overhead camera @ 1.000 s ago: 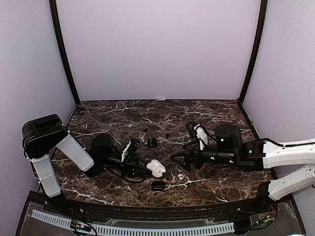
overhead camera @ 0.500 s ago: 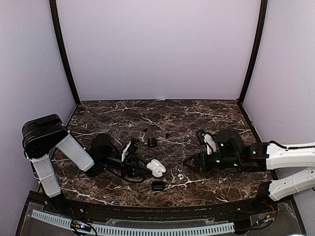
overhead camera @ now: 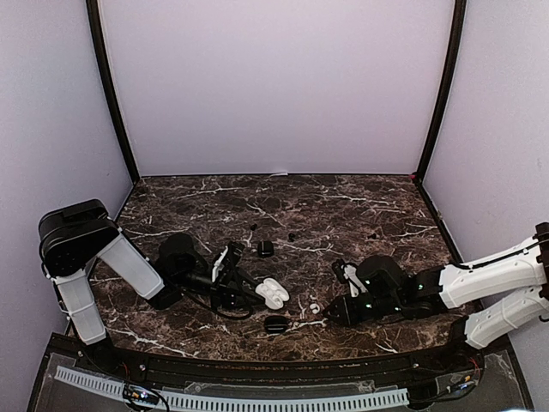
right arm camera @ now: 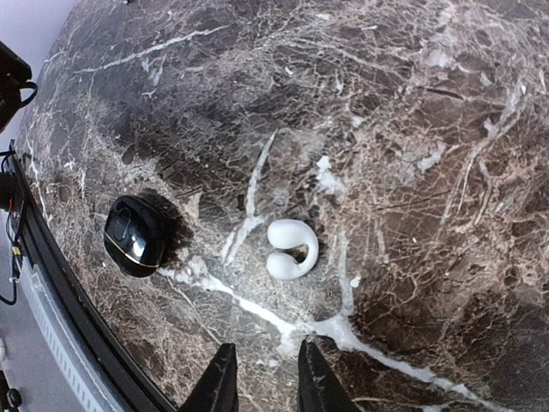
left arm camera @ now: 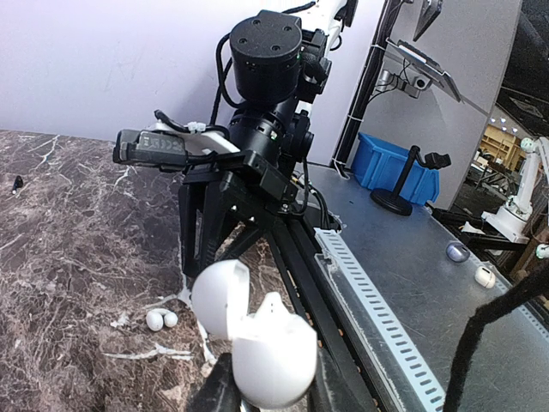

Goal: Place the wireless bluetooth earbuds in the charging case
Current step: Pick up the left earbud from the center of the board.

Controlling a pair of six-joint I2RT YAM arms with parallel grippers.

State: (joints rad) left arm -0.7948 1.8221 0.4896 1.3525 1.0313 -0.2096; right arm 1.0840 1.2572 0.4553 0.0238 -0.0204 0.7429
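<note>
— Where is the white bud [right arm camera: 292, 249]?
— Flat on the surface [overhead camera: 360, 202], near the front edge and a little right of the middle. It looks like two lobes joined in a curl. Nothing touches it.
— And the right hand [right arm camera: 264, 360]?
— Low over the surface just beside the bud, on the side toward the right edge, with its tips pointing at it. The fingers are a little apart, and only bare marble shows in the gap.
— The white case [left arm camera: 253, 330]?
— Left of the bud, also near the front edge, with its lid swung open. The left hand [overhead camera: 259, 296] pinches it by the lower half. From the left wrist you can see a finger pressed against each side.
— Anything else close by?
— A black case [right arm camera: 135, 233] lies nearest the front edge, in front of the white case and left of the bud, apart from both. A second black case [overhead camera: 265, 248] sits toward the middle of the surface, away from both hands. A black speck [overhead camera: 252, 227] lies just behind it, too small to tell what it is.
</note>
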